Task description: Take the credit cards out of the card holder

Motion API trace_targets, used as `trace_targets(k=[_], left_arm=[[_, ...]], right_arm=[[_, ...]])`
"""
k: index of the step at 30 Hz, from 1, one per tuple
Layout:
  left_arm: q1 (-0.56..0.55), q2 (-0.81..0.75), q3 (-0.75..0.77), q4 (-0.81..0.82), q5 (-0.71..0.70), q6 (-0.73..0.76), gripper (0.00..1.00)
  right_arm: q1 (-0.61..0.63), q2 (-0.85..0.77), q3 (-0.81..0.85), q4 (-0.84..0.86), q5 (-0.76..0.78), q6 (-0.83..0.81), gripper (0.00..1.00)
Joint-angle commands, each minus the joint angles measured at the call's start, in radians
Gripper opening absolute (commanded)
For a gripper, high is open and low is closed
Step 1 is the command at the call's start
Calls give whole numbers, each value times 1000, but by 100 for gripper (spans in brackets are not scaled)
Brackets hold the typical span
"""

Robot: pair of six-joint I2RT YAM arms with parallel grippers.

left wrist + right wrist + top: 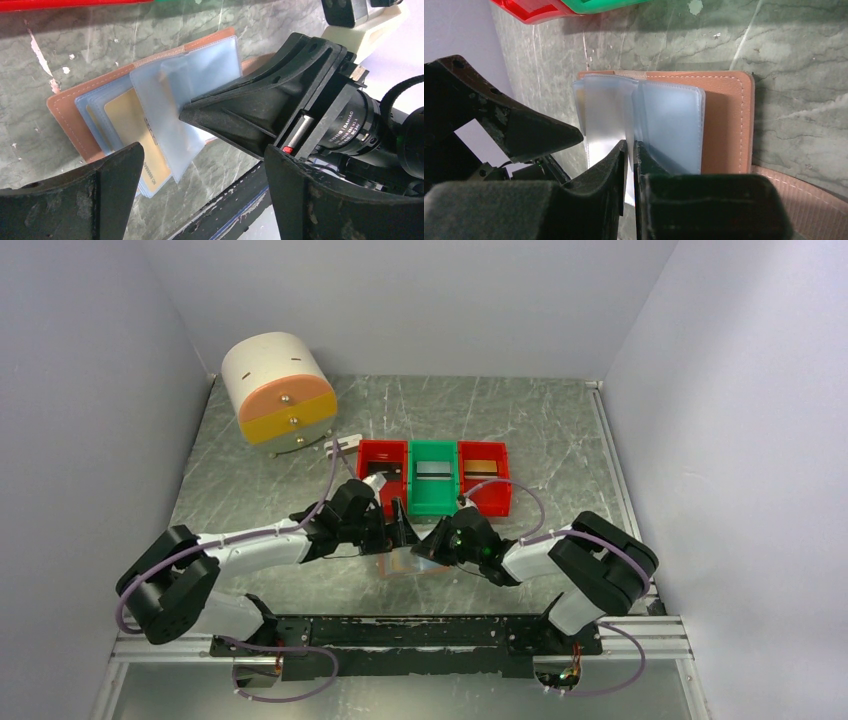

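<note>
The tan-brown card holder (67, 112) lies open on the table between my two grippers, its pale blue clear pockets (200, 65) fanned out. A yellow-orange credit card (135, 132) sits inside one pocket. My left gripper (205, 192) hangs just in front of the holder, jaws wide apart with nothing between them. In the right wrist view my right gripper (630, 147) is nearly closed, pinching the edge of one clear pocket leaf (671, 125) of the card holder (724, 125). From above, the holder (405, 563) lies under both grippers, the left (398, 528) and the right (433, 543).
Behind the holder stand three small bins: red (381, 452), green (433, 502), red (486, 502), each with a card lying inside. A round white and orange drawer unit (278, 390) sits at the back left. White walls close in both sides.
</note>
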Motion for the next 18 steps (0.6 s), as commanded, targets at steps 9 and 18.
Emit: trace_targets(k=[9,18], left_arm=[[7,87,-3,91,69,-13,91],[7,80,-12,167,123,-1,78]], right_arm=[[-15,29,-36,-39,-5,1,17],[-18,-26,-30,-63,-7,-24,31]])
